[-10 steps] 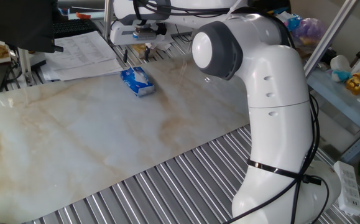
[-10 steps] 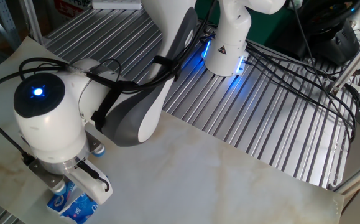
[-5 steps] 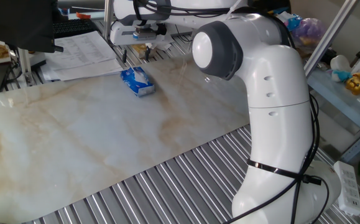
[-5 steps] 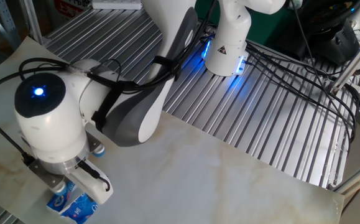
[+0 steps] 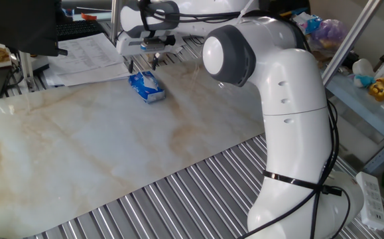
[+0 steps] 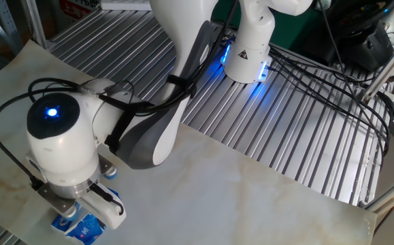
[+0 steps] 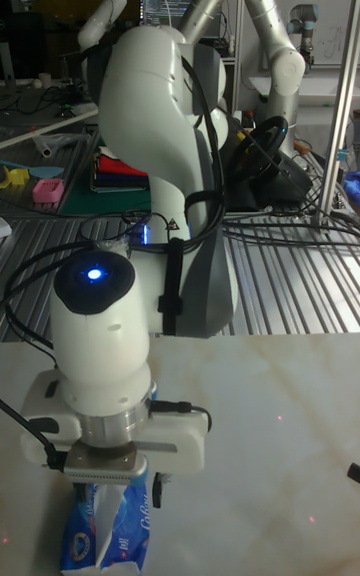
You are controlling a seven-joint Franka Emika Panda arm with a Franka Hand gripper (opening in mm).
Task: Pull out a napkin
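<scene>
A small blue tissue pack [image 5: 146,87] lies at the far side of the marble board [image 5: 79,143], and a bit of white napkin [image 5: 152,82] shows at its top slot. My gripper [image 5: 144,66] hangs just above the pack, open, fingers pointing down on either side of it with nothing between them. In the other fixed view the wrist hides most of the pack [image 6: 82,229], and the fingertips are hidden there. In the tall fixed view the pack [image 7: 108,534] lies right under the hand.
Printed white paper sheets [image 5: 85,54] lie just behind the pack. Ribbed metal table surface [image 5: 178,192] borders the board. A shelf with toys [image 5: 377,86] stands at the right. Cables [image 6: 319,75] run across the metal behind the arm's base.
The gripper has come down, so it now sits closer over the tissue pack. The pack has not moved.
</scene>
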